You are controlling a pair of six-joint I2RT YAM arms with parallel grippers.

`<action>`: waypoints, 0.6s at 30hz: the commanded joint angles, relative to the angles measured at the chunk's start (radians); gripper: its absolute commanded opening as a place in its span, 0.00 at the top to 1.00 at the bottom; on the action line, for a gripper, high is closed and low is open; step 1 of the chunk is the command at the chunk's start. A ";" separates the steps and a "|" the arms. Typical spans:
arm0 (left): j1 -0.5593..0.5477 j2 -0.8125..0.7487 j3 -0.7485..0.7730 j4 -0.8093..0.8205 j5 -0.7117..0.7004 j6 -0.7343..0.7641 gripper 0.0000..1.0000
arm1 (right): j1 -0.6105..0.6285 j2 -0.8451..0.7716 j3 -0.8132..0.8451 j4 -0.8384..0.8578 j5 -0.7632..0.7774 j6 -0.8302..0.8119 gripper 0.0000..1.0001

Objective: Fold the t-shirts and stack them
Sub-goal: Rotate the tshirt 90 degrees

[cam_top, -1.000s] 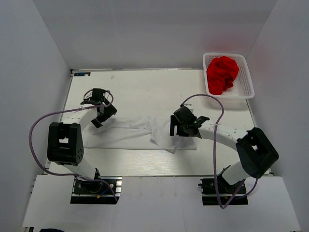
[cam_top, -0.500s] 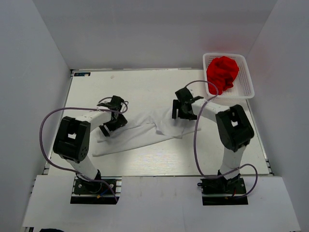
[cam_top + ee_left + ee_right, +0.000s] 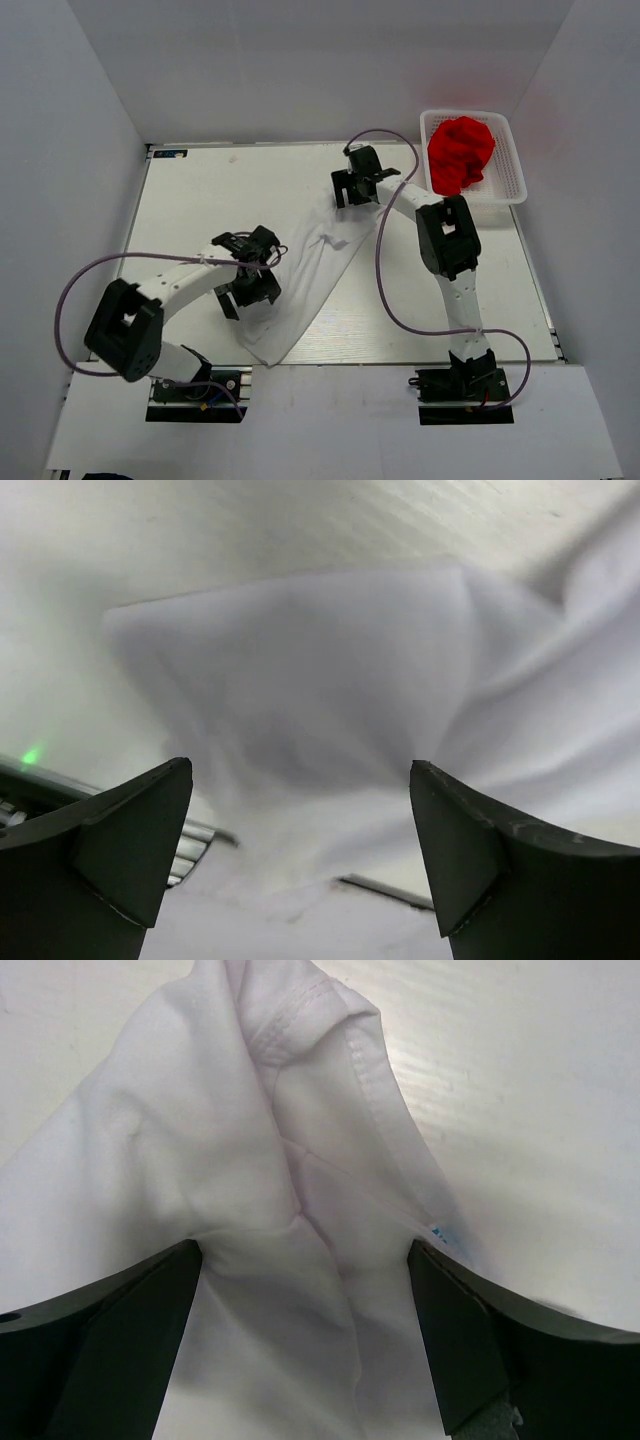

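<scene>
The white t-shirt (image 3: 312, 268) lies bunched in a long diagonal strip, from the back centre of the table down to the near edge. My left gripper (image 3: 250, 290) sits over its lower end, jaws wide apart, with cloth (image 3: 320, 660) spread between the fingers (image 3: 300, 767). My right gripper (image 3: 351, 190) is at the shirt's upper end. Its jaws are also wide apart (image 3: 303, 1246), over gathered cloth and a hemmed edge (image 3: 210, 1130). The red t-shirt (image 3: 460, 152) lies crumpled in the white lattice basket (image 3: 516, 192) at the back right.
The shirt's lower tip reaches the table's near edge (image 3: 300, 362). The metal rail of that edge shows in the left wrist view (image 3: 190, 845). White walls enclose the table on three sides. The right arm stretches far towards the back, close to the basket.
The shirt has swung from lying crosswise to a steep diagonal. My left gripper moved right and towards the near edge. My right gripper moved back and left, the shirt's ends going with them.
</scene>
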 commanded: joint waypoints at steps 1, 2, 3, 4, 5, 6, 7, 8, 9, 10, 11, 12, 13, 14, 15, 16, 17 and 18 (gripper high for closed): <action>-0.006 -0.166 0.060 -0.132 -0.086 -0.043 0.00 | 0.001 0.042 0.067 -0.017 -0.039 -0.064 0.10; -0.006 -0.194 0.060 -0.132 -0.109 -0.043 0.00 | 0.001 -0.003 0.064 -0.008 -0.039 -0.065 0.10; -0.006 -0.220 0.060 -0.108 -0.133 -0.043 0.00 | 0.012 -0.021 0.056 0.003 -0.051 -0.079 0.10; -0.006 -0.256 0.072 -0.086 -0.171 -0.043 0.00 | 0.013 -0.041 0.046 0.017 -0.068 -0.084 0.10; -0.006 -0.269 0.086 -0.065 -0.187 -0.024 0.00 | 0.021 -0.105 0.018 0.023 -0.071 -0.082 0.10; -0.006 -0.278 0.086 -0.043 -0.205 -0.012 0.00 | 0.024 -0.127 0.009 0.020 -0.068 -0.073 0.10; -0.006 -0.278 0.095 -0.008 -0.247 0.008 0.00 | 0.036 -0.165 0.001 0.013 -0.064 -0.064 0.10; 0.003 -0.278 0.104 -0.008 -0.267 0.008 0.00 | 0.050 -0.182 -0.037 -0.003 -0.039 -0.044 0.10; 0.003 -0.278 0.104 -0.008 -0.294 0.008 0.00 | 0.053 -0.231 -0.052 -0.027 -0.030 0.014 0.10; 0.012 -0.278 0.116 0.004 -0.342 0.008 0.00 | 0.065 -0.244 -0.078 -0.041 -0.027 0.037 0.10; 0.012 -0.268 0.116 0.004 -0.365 0.008 0.00 | 0.066 -0.254 -0.095 -0.055 -0.013 0.077 0.10; 0.012 -0.254 0.132 0.004 -0.383 0.008 0.00 | 0.090 -0.270 -0.124 -0.094 -0.016 0.098 0.10; 0.012 -0.254 0.146 0.013 -0.383 0.008 0.00 | 0.111 -0.273 -0.150 -0.110 -0.014 0.138 0.10; 0.012 -0.245 0.146 0.014 -0.394 0.019 0.00 | 0.119 -0.278 -0.164 -0.135 -0.010 0.175 0.10; 0.012 -0.245 0.146 0.032 -0.394 0.031 0.00 | 0.130 -0.278 -0.196 -0.153 -0.005 0.186 0.10; 0.012 -0.245 0.130 0.071 -0.378 0.048 0.00 | 0.151 -0.273 -0.209 -0.158 -0.001 0.224 0.10; 0.012 -0.245 0.130 0.089 -0.377 0.078 0.00 | 0.156 -0.275 -0.218 -0.158 -0.001 0.241 0.10; 0.012 -0.245 0.118 0.107 -0.350 0.098 0.00 | 0.161 -0.273 -0.238 -0.158 -0.002 0.246 0.10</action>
